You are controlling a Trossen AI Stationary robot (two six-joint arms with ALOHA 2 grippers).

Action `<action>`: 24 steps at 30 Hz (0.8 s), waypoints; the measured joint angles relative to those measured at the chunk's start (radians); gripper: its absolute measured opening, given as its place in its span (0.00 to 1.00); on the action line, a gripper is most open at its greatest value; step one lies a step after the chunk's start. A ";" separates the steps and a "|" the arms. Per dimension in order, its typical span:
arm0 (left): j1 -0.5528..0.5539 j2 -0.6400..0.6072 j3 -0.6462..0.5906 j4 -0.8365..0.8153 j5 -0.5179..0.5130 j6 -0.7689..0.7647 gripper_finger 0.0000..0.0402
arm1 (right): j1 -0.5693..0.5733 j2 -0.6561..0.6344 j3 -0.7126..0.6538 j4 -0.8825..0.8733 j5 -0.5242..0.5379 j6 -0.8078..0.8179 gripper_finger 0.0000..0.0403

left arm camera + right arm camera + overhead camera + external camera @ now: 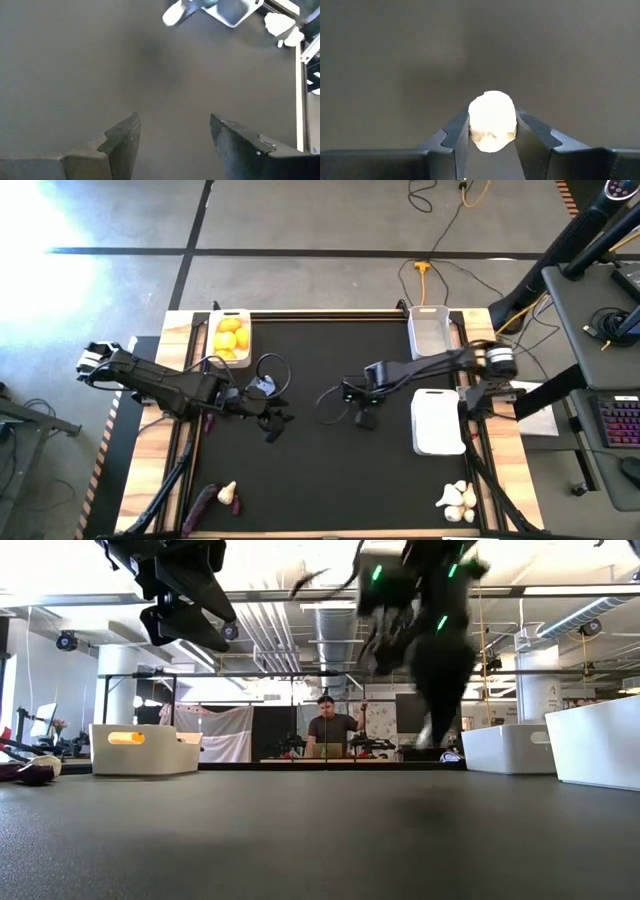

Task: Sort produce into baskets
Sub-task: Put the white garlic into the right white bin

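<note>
My right gripper [492, 114] is shut on a white garlic bulb [492, 120] above the middle of the black mat; it also shows in the left wrist view. My left gripper [173, 119] is open and empty, high above the mat left of centre [272, 423]. A white basket [230, 337] at the far left holds several yellow fruits. An empty basket [432, 330] stands at the far right and a third basket [438, 420] at the right edge. Several garlic bulbs [457, 498] lie on the table at the near right. A purple eggplant [203, 504] and a garlic bulb [229, 495] lie at the near left. My right gripper pinches the garlic bulb by its two opposite sides [475, 125] between its two fingers. The fingers come from above, pointing down at the mat. The bulb is lifted clear of the table.
Cables [330, 402] loop off both arms over the mat's middle. A person [331, 730] stands beyond the table's far edge in the low view. The mat between the two grippers and toward the near edge is bare.
</note>
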 joint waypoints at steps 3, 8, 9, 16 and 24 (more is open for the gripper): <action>0.000 0.000 0.000 0.001 -0.003 0.022 0.56 | 0.029 -0.102 0.026 -0.182 -0.006 0.051 0.31; 0.002 0.000 0.000 0.004 -0.056 0.056 0.56 | 0.092 -0.333 0.039 -0.406 -0.009 0.249 0.31; 0.003 0.000 0.000 0.006 -0.068 0.063 0.56 | 0.107 -0.375 0.035 -0.429 -0.010 0.301 0.31; 0.006 0.000 0.000 0.068 -0.075 0.097 0.56 | 0.179 -0.580 -0.049 -0.488 -0.010 0.518 0.31; 0.006 -0.001 0.000 0.067 -0.074 0.081 0.56 | 0.176 -0.640 -0.323 -0.410 -0.006 0.599 0.31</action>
